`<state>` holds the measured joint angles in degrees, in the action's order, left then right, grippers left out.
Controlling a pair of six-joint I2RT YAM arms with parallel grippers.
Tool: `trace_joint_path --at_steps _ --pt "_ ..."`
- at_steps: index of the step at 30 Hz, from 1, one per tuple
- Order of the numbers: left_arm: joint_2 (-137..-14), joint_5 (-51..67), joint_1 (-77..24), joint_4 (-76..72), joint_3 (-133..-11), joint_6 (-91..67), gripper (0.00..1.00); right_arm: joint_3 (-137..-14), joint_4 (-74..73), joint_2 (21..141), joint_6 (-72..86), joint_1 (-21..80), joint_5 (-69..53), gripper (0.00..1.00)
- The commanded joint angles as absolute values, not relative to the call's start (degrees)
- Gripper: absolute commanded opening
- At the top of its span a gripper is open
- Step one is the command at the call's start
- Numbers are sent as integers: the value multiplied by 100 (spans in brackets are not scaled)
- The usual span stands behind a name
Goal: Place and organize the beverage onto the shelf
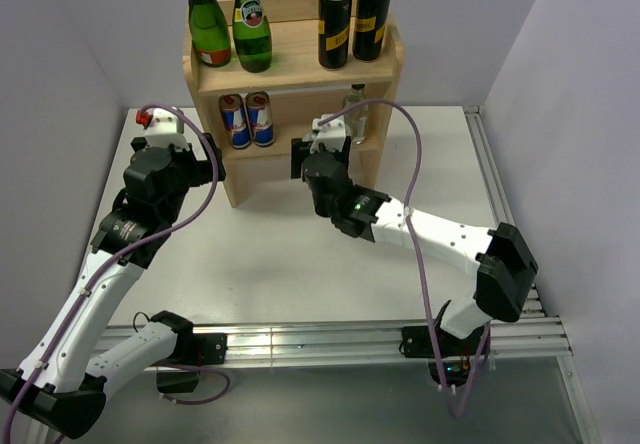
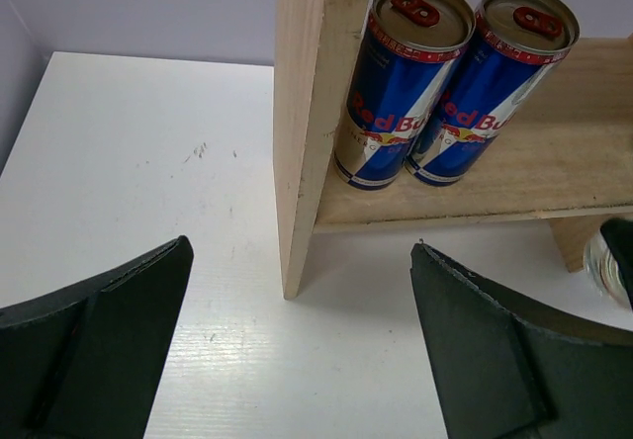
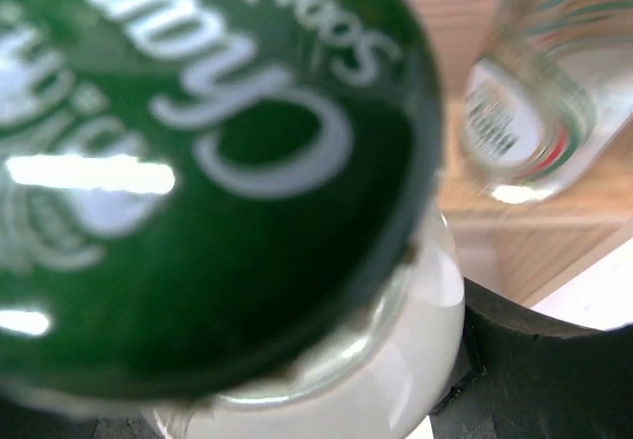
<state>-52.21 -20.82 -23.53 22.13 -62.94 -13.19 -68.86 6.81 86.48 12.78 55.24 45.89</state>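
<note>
The light wooden shelf (image 1: pixel 290 39) stands at the back. Its top board holds two green bottles (image 1: pixel 208 24) and two black cans (image 1: pixel 334 26). Its lower tier holds two Red Bull cans (image 1: pixel 247 120), also in the left wrist view (image 2: pixel 396 83), and a clear glass bottle (image 1: pixel 357 114). My right gripper (image 1: pixel 322 152) is just in front of the lower tier, shut on a clear bottle (image 3: pixel 406 350) with a green cap (image 3: pixel 198 162); one finger (image 3: pixel 544 360) presses its side. My left gripper (image 2: pixel 302 249) is open and empty above the table, by the shelf's left side panel (image 2: pixel 307 132).
The clear bottle on the lower tier (image 3: pixel 544 93) stands just behind and right of the held one. The white table (image 2: pixel 138 162) spreads left of the shelf. A metal rail (image 1: pixel 320 339) runs along the near edge. Grey walls close in behind and at both sides.
</note>
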Motion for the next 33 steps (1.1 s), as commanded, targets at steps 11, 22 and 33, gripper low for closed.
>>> trace_joint_path --at_steps 11,22,33 --pt "-5115 -1978 -2250 2013 -6249 -1415 99 -8393 1143 9360 844 4544 4105 0" --pt "-5124 -1969 -2224 2013 -6240 -1406 99 -8921 1072 9879 764 4175 4201 0" --pt "-5142 -1951 -2224 2030 -6232 -1415 99 -8613 1538 9791 826 3911 4755 0"
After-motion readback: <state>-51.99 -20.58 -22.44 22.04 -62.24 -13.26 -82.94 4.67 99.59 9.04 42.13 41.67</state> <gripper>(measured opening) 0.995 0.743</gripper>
